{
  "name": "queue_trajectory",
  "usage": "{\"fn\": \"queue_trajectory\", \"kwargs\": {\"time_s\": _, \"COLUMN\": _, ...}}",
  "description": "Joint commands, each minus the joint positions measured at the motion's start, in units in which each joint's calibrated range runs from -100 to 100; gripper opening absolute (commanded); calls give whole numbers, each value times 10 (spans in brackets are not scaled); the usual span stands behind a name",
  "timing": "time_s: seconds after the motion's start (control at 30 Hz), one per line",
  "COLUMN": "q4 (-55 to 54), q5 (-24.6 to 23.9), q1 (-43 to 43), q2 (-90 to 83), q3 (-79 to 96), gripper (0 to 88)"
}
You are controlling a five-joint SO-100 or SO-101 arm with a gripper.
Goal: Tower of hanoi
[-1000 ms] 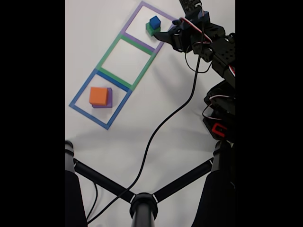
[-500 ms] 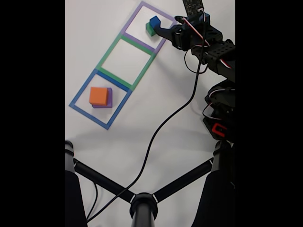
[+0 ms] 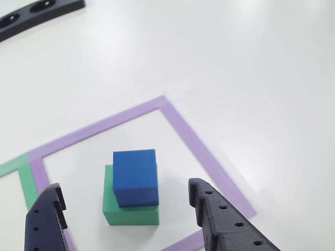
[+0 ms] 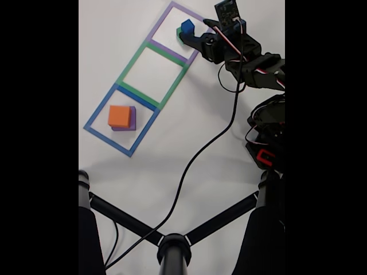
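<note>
- Inside the purple square outline [image 3: 183, 137], a small blue cube [image 3: 135, 177] sits on a wider green block [image 3: 130, 209]; the fixed view shows the same pair, blue cube [image 4: 187, 26] on green block [image 4: 181, 35], in the purple square outline [image 4: 163, 20] at the far end of the row.
- Both pieces have flat matte faces and crisp edges; the blue one sits slightly off-centre, leaving a green ledge along its left in the other view.
- At the near end of the row, an orange cube [image 4: 119, 116] rests on a purple block [image 4: 131, 121] inside the blue square outline [image 4: 100, 109]; the green square outline [image 4: 132, 61] lies between the two.
- Dark gripper [image 3: 125, 209] fingers [image 3: 220, 217], with small round holes in them, stand spread wide on either side of the stack, apart from it and holding nothing.
- From the fixed view, the gripper [image 4: 192, 33] reaches in from the right, beside the stack, with a black cable [image 4: 195, 154] trailing from the arm [image 4: 252, 63].
- White, smooth tabletop [image 3: 251, 68] shows soft glare; the outlines look like flat tape strips.
- Black tripod legs [image 4: 172, 240] cross the bottom of the fixed view.
</note>
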Motion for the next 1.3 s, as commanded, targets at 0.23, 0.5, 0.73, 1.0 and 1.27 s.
{"fn": "queue_trajectory", "kwargs": {"time_s": 0.23, "q4": -103, "q5": 4, "q1": 2, "q2": 109, "q3": -53, "gripper": 257}}
{"fn": "queue_trajectory", "kwargs": {"time_s": 0.5, "q4": -128, "q5": 4, "q1": 5, "q2": 164, "q3": -88, "gripper": 237}}
{"fn": "queue_trajectory", "kwargs": {"time_s": 0.73, "q4": -153, "q5": 4, "q1": -2, "q2": 189, "q3": -88, "gripper": 199}}
{"fn": "queue_trajectory", "kwargs": {"time_s": 1.0, "q4": -171, "q5": 4, "q1": -10, "q2": 206, "q3": -89, "gripper": 155}}
{"fn": "queue_trajectory", "kwargs": {"time_s": 1.27, "q4": -183, "q5": 4, "q1": -11, "q2": 217, "q3": -90, "gripper": 129}}
